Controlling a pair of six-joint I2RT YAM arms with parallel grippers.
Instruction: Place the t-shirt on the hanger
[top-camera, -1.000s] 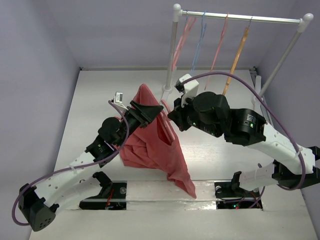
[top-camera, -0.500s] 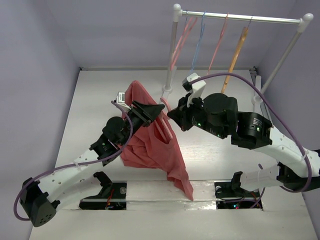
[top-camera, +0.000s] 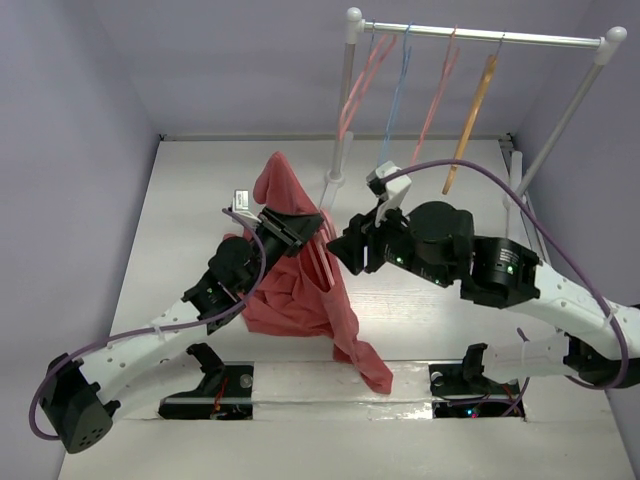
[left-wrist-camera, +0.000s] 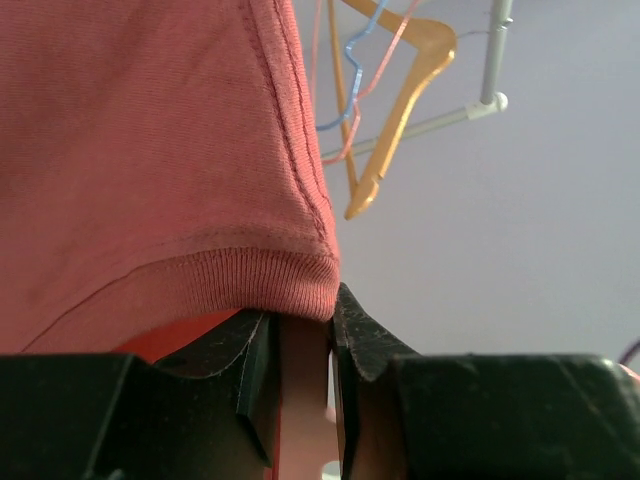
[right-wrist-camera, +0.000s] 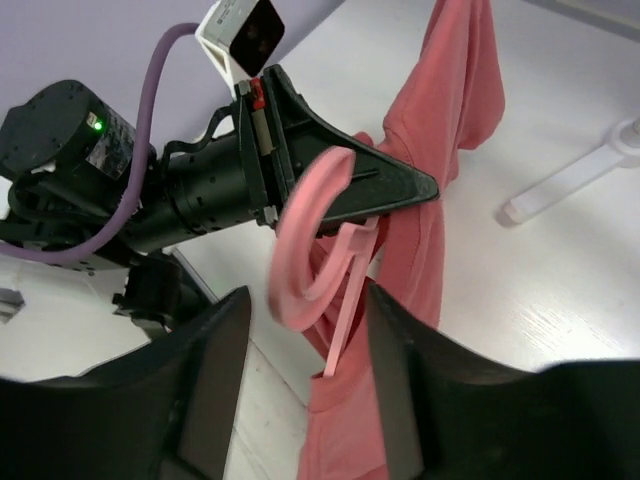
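Observation:
The salmon-red t-shirt (top-camera: 290, 290) hangs lifted above the table, draped over the thick pink hanger (right-wrist-camera: 284, 232); its ribbed collar (left-wrist-camera: 250, 280) sits just above my left fingers. My left gripper (left-wrist-camera: 300, 320) is shut on the hanger's pink stem, below the broad hook; from above it (top-camera: 312, 222) is at the shirt's upper right. My right gripper (right-wrist-camera: 305, 300) stands open, its fingers wide on either side of the hook without touching it; from above it (top-camera: 345, 245) is right beside the left one. Most of the hanger is hidden inside the cloth.
A white clothes rack (top-camera: 490, 35) stands at the back right, with thin pink and blue wire hangers and an orange-tan hanger (top-camera: 470, 110) on its rail. Its post foot (top-camera: 333, 180) is close behind the grippers. The white table (top-camera: 450, 320) lies below.
My right gripper has opened and let go of the hanger's hook. My left gripper has closed on the hanger's stem. The shirt's top has shifted slightly left.

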